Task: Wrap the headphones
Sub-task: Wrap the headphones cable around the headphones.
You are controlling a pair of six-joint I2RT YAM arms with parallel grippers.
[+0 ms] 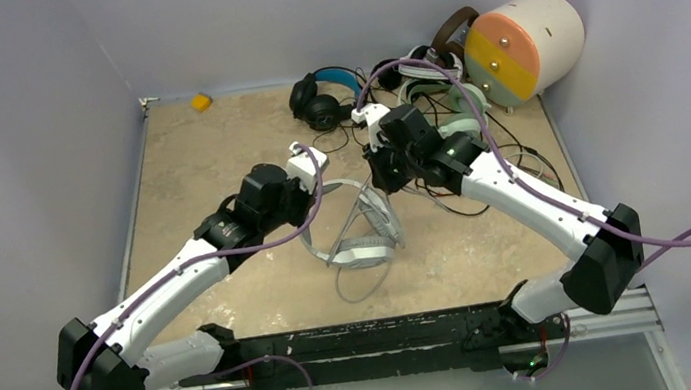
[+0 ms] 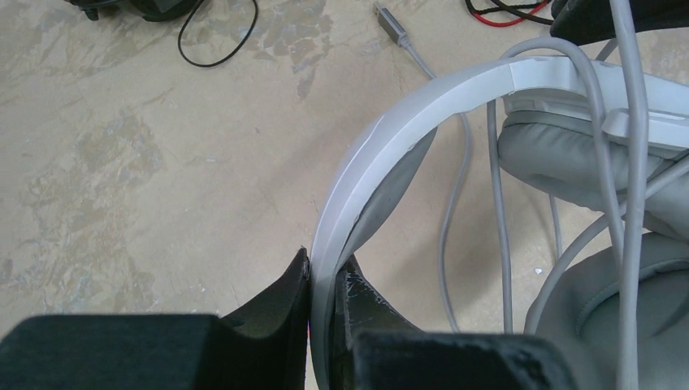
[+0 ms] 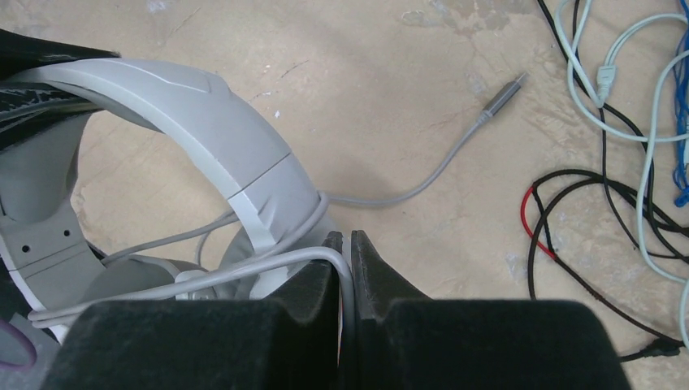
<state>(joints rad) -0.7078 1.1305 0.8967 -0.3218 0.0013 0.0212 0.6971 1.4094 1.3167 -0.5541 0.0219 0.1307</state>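
1. Top external view. You see the white-grey headset [image 1: 365,245] held up above mid-bench [image 1: 196,164], between the two arms. The left claw [image 1: 320,186] meets it from the left and the right claw [image 1: 381,178] from the right. More headsets are heaped in the far right corner: a black headset [image 1: 322,109] with a blue band, a mint-green headset [image 1: 458,99] and a brown headset [image 1: 451,28]. They lie beside a cream cylinder [image 1: 523,42]. A small yellow block [image 1: 200,101] sits at the far edge, well apart.

2. Left wrist view. The left claw [image 2: 325,272] is narrow and pinches the white headband [image 2: 390,130] edge-on between its fingers. A grey ear cushion [image 2: 561,162] lies to the right, crossed by strands of the grey cable [image 2: 497,244]. The plug [image 2: 392,23] rests on the bench near the top edge.

3. Right wrist view. The right claw [image 3: 345,244] is almost closed and grips the thin grey cable [image 3: 244,272] between its fingers, just beside the headband [image 3: 203,122]. Beyond the claw the cable curves away to the plug [image 3: 504,96], which lies flat on the bench. At the right edge you see tangled loose cables [image 3: 601,162] in black, red, pale green and blue.
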